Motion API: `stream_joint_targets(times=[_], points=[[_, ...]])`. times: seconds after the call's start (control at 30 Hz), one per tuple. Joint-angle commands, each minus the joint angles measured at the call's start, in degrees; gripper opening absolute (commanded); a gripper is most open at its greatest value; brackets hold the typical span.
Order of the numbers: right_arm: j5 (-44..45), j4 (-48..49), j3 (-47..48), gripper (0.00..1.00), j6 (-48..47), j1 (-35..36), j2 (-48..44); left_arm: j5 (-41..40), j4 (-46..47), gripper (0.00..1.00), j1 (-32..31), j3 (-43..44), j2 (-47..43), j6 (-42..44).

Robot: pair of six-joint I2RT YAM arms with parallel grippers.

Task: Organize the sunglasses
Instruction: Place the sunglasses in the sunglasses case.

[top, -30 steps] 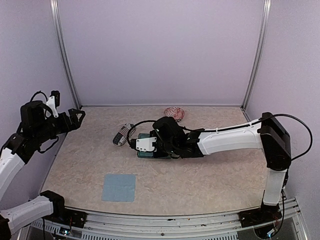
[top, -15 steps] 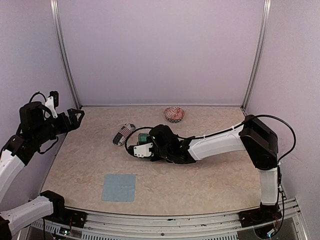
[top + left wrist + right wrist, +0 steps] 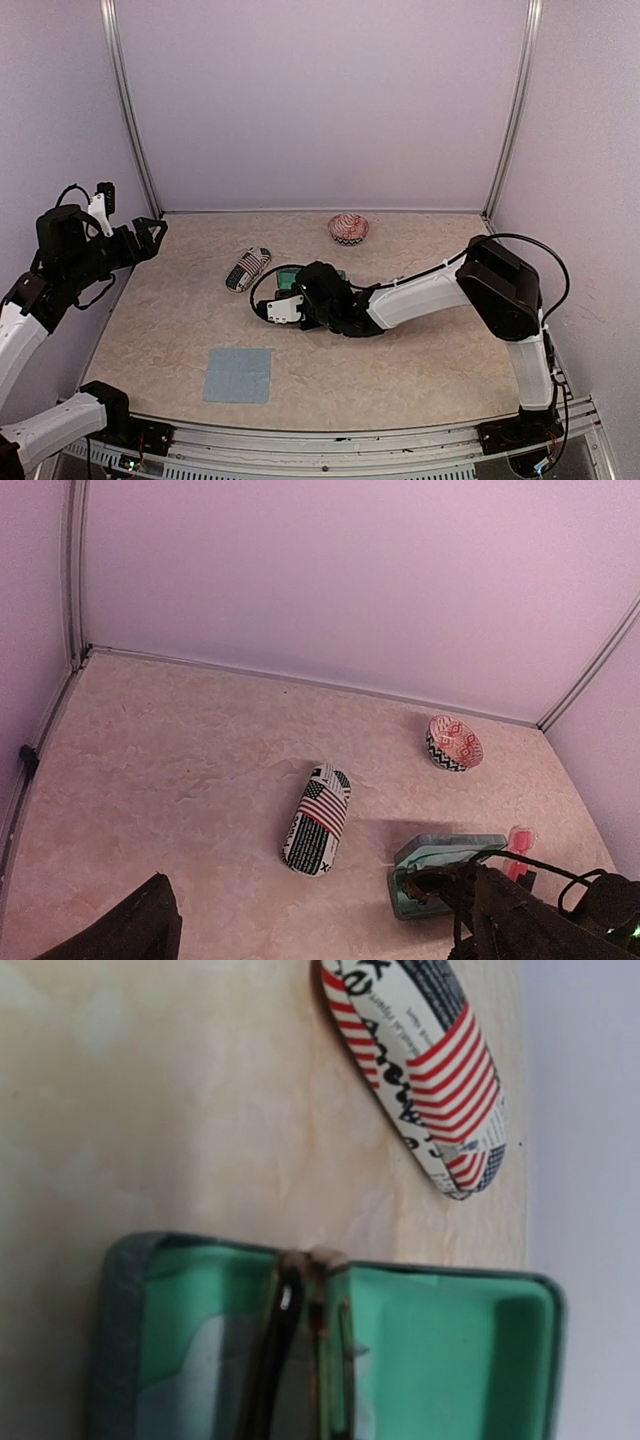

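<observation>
Lavender walls enclose a beige marbled desk [image 3: 420, 350] where two robot arms work among eyewear cases. At centre, a blue-teal rectangular hard case [image 3: 118, 1340] lies open, its mint-green lining showing, and a folded pair of dark reddish-brown sunglasses [image 3: 285, 1360] sits inside it on edge. The right arm reaches across the desk, its right claw [image 3: 296, 288] low over the case with jaws pressed together; the pictures do not settle whether it pinches the frame. A slim pink-red pair of sunglasses [image 3: 520, 842] lies on the desk just beside the case's right side. An oval black-and-white printed pouch with a red-striped flag panel [image 3: 247, 268] rests near the case on its far-left side, apart from it. A round red-and-white patterned bowl [image 3: 348, 228] sits close to the back wall. A square pale-blue cloth [image 3: 239, 375] lies flat near the front edge. The left claw [image 3: 152, 236] hangs raised at the left side, jaws spread wide and holding nothing.
</observation>
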Motion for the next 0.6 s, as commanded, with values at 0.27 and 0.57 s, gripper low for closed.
stream_joint_targets(times=[0.27,0.57], points=[[4.2,6.4,-0.4,0.0,-2.2,-0.7,4.3,0.2,1.6,0.99,0.4,-0.6,-0.6,-0.4],[5.0,8.1,-2.8,0.21,-0.8,-0.3,2.1,0.2,1.6,0.99,0.4,-0.6,-0.4,-0.3]])
